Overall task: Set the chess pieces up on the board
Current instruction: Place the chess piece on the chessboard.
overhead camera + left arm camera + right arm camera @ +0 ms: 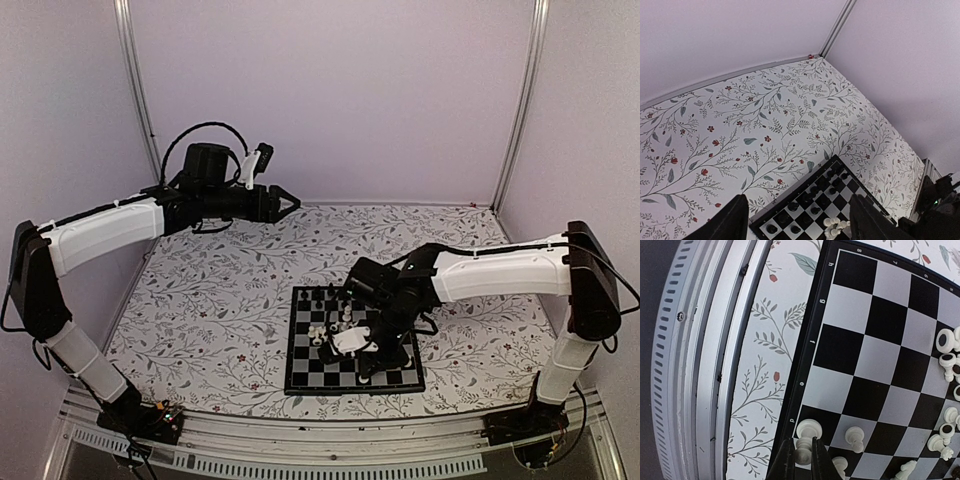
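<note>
The board [308,372] lies on the floral cloth, right of centre. Black pieces [320,297] stand along its far rows, and cream-white pieces [335,325] cluster near its middle. My right gripper [362,368] is low over the board's near edge. In the right wrist view it [802,460] is shut on a white piece [808,430] at the board [880,320] edge, with a white pawn [855,437] beside it. My left gripper [290,205] is held high at the back left, open and empty [800,222], looking down on the board [816,230] and the black pieces [815,192].
A metal rail [700,365] runs along the table's near edge, close to the board; it also shows in the top view [300,450]. Lilac walls close in the back and both sides. More white pieces [947,352] lie toward the board's centre.
</note>
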Controlling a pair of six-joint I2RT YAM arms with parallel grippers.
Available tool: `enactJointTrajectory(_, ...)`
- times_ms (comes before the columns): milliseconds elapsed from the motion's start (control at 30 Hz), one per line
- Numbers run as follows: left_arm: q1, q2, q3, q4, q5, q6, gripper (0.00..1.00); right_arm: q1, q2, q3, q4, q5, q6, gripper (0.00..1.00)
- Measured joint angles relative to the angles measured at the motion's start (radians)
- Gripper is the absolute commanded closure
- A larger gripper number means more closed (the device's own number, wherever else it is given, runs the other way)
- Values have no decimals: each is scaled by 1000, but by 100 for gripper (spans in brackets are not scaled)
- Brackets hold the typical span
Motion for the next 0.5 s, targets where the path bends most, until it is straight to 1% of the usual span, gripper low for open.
enactJointTrajectory(500, 0, 0, 6, -4, 1, 0, 28, 2, 19, -1, 14, 12, 0, 86)
